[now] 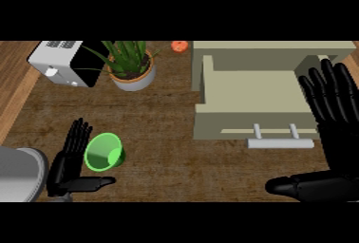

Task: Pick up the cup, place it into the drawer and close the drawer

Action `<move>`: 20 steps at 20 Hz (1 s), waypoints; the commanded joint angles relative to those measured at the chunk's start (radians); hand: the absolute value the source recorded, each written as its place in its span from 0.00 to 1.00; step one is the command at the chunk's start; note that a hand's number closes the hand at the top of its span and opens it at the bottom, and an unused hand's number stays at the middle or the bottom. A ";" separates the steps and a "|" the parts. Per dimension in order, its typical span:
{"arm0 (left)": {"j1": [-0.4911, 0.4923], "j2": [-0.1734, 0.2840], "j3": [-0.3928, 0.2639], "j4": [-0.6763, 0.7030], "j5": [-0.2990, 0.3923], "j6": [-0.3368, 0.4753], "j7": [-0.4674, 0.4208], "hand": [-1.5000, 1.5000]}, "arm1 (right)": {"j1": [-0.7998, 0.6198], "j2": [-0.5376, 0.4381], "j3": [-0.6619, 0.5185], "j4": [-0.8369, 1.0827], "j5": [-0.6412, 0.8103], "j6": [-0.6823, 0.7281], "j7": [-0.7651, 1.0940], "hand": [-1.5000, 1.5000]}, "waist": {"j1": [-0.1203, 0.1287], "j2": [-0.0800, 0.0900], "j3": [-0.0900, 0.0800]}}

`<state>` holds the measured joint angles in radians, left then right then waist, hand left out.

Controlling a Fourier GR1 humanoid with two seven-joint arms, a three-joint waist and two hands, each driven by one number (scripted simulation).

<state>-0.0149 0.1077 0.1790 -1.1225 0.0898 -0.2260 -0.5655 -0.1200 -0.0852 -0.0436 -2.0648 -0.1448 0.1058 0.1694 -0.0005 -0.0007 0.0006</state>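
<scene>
**Open hands flank a green cup and an open drawer**

Fingers [76, 137] of the robot's left hand [69, 163] are straight and spread, pointing away from the robot, with the thumb held out to the right below the green cup [105, 152]. The hand holds nothing. The cup stands upright just to the right of those fingers, its open mouth facing up and toward the viewer, so close to the hand that touch cannot be told. It sits on the dark brown counter [168, 142], at the near left.

To the right, well apart from the cup, is the beige drawer [245, 92]. It is pulled open, showing a pale hollow inside. Its front panel faces the near side and carries a light grey bar handle [279, 142] on two short posts.

At the right edge, the right hand [336, 128] is large in view, with straight fingers pointing to the far side and the thumb stretched left at the near edge. It overlaps the drawer's right side and holds nothing.

On the far left of the counter stands a white and black toaster [63, 62]. Just right of it is a potted plant [131, 64] with long green leaves in a pale pot. A small orange round thing [179, 46] lies at the far edge, between the plant and the drawer. A grey curved shape [20, 173] fills the near left corner.
</scene>
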 commanded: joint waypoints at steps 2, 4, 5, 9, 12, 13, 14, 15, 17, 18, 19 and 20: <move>-0.050 0.014 0.017 0.176 -0.021 -0.004 -0.125 0.00 | 0.026 -0.020 -0.032 0.019 -0.033 0.044 -0.027 0.00 | -0.002 0.001 -0.001; -0.141 0.056 0.055 0.291 -0.008 -0.022 -0.135 0.00 | 0.074 0.020 0.027 0.048 0.030 0.040 -0.103 0.00 | -0.004 0.002 -0.001; -0.080 0.032 0.020 0.238 -0.028 -0.003 -0.143 0.00 | 0.033 0.043 0.059 0.011 0.065 -0.018 -0.043 0.00 | -0.001 0.001 -0.001; -0.154 0.067 0.039 0.303 -0.008 -0.022 -0.124 0.00 | 0.033 0.000 0.004 -0.006 0.007 0.025 -0.017 0.00 | -0.001 0.001 -0.001; -0.261 0.076 0.056 0.527 -0.037 -0.031 -0.255 0.00 | 0.056 0.023 0.025 -0.006 0.023 0.018 -0.043 0.00 | -0.007 0.002 -0.001; -0.199 0.083 0.045 0.464 -0.028 -0.049 -0.260 0.00 | 0.080 0.003 0.000 -0.027 -0.010 0.048 -0.034 0.00 | -0.003 0.001 -0.001; -0.183 0.019 0.005 0.369 -0.033 -0.001 -0.184 0.00 | 0.008 0.005 -0.002 0.057 0.005 0.037 -0.061 0.00 | 0.000 0.001 -0.001; -0.175 0.065 0.022 0.436 -0.026 -0.064 -0.244 0.00 | 0.020 0.033 0.038 0.034 0.047 0.004 -0.049 0.00 | -0.001 0.001 -0.001; -0.224 0.039 0.021 0.489 -0.039 -0.022 -0.288 0.00 | 0.021 0.002 -0.005 -0.035 -0.016 0.019 0.016 0.00 | -0.003 0.001 -0.001; -0.197 0.036 0.020 0.476 -0.027 -0.037 -0.283 0.00 | 0.059 0.033 0.048 -0.078 0.028 0.001 0.007 0.00 | -0.003 0.001 -0.001; -0.205 0.071 0.036 0.501 -0.019 -0.068 -0.295 0.00 | -0.048 0.001 -0.019 0.044 0.005 0.000 0.003 0.00 | -0.001 0.002 -0.001; -0.182 0.042 0.018 0.498 -0.026 -0.071 -0.327 0.00 | -0.028 -0.022 -0.046 0.026 -0.035 0.037 -0.009 0.00 | -0.001 0.001 -0.001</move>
<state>-0.2009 0.1552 0.2011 -0.6694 0.0615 -0.2704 -0.8325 -0.1098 -0.0810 -0.0477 -2.0709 -0.1484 0.1236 0.1641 -0.0023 0.0003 -0.0003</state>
